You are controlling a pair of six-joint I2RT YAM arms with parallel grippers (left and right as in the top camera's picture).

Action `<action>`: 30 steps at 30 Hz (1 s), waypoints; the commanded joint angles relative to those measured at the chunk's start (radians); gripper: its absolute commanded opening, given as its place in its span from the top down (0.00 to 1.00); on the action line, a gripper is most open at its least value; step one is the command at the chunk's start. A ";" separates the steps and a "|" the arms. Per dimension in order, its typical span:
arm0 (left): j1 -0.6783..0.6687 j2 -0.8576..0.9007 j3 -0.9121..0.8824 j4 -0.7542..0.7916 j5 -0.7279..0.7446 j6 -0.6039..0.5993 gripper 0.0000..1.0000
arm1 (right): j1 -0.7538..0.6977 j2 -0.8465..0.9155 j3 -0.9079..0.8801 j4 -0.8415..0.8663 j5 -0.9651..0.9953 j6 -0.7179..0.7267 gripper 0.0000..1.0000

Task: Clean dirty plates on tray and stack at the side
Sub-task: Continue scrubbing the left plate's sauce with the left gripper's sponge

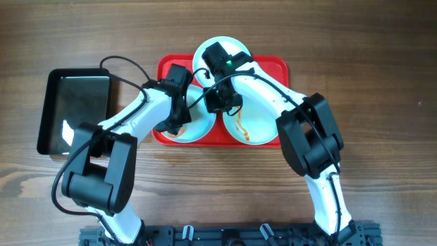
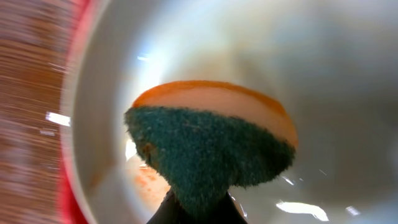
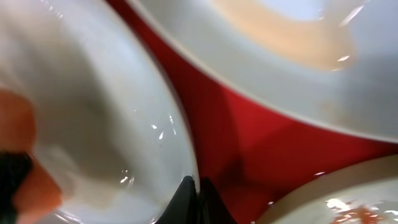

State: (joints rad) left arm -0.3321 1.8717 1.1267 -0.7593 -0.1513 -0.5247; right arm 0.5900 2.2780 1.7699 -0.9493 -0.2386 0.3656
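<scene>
- The left gripper was clamped on a sponge, green scouring face towards the camera and the orange foam behind it, down inside the front-left plate.
- An orange-brown smear showed on that plate just beside the sponge, so by my reading the scrub there wasn't finished.
- The right gripper had its fingers pressed together, tips right at the front-left plate's rim. Whether it pinched the rim or only leaned on it, I couldn't tell.
- All three plates sat on the red tray: the front-left one under the sponge, the front-right plate with a squiggle of sauce across it, and the back plate hanging over the tray's far edge.
- Nothing was stacked at the side yet. The black tray lay well apart on the wooden table, to the left.
- Handling call: those plates looked rigid, glossy and shallow, probably light, and slick where sauce or moisture sat. A plate like that would likely skate on the smooth tray under a scrub, so it needed bracing.
- The rim was the only real hold: a pinch across the lip on a clean, dry stretch, with the plate kept level on the lift.
</scene>
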 commanded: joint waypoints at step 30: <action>-0.057 0.028 0.023 0.286 0.355 0.022 0.96 | -0.005 0.026 0.003 -0.011 0.026 -0.007 0.96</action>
State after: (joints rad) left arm -0.3733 1.8999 1.1496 -0.4877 0.0002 -0.5060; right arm 0.5732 2.2780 1.7699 -0.9600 -0.2184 0.3656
